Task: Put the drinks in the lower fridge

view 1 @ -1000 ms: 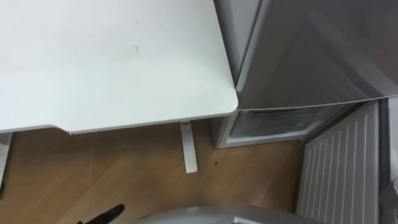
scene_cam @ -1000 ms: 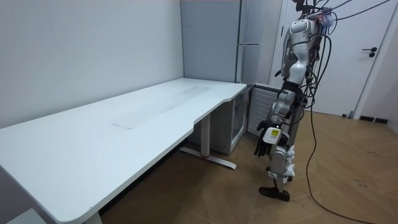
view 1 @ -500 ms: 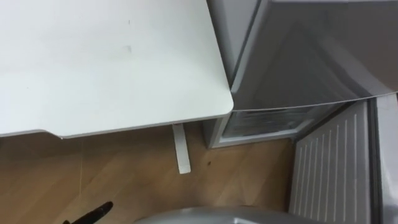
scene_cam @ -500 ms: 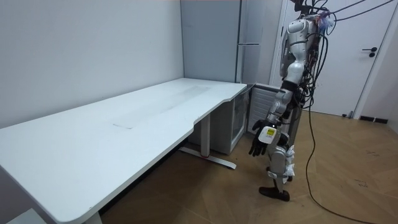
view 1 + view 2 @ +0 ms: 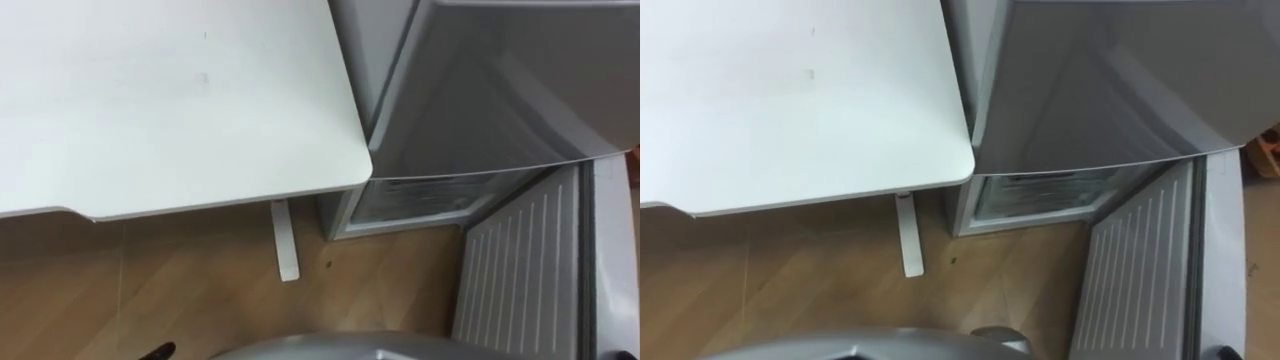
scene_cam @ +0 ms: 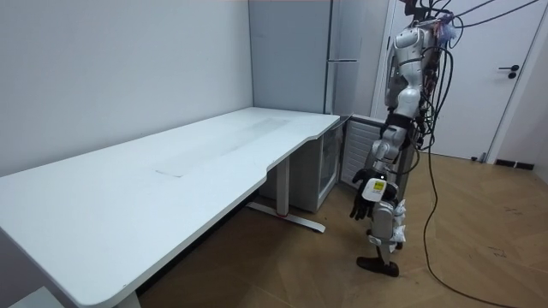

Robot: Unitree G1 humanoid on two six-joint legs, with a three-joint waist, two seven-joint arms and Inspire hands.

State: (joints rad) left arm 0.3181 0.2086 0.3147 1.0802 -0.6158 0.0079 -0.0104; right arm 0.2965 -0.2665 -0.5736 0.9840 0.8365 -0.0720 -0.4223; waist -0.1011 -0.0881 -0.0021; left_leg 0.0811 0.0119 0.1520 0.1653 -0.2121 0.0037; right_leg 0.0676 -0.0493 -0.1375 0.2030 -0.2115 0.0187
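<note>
No drink shows on the table or in my hands. The grey fridge (image 5: pixel 490 90) stands at the right of the white table, its upper door closed. Its lower door (image 5: pixel 520 265) hangs open towards me, ribbed inner side up, and the lower compartment (image 5: pixel 420 195) shows as a pale opening near the floor. I stand upright in front of the fridge (image 6: pixel 342 94). My left hand (image 6: pixel 368 192) hangs at my side with relaxed fingers and holds nothing; a dark fingertip (image 5: pixel 158 352) peeks in at the bottom edge. A dark tip of my right hand (image 5: pixel 1225 351) sits at the lower right corner.
The white table (image 5: pixel 170 100) has its rounded corner close to the fridge, and its white leg (image 5: pixel 284 240) stands on the wooden floor (image 5: pixel 150 280) just left of the open door. A white room door (image 6: pixel 505 77) is behind me.
The eye view has shifted, so table and fridge sit a little further left. My left hand swung forward and back, and its fingertip has sunk towards the bottom edge.
</note>
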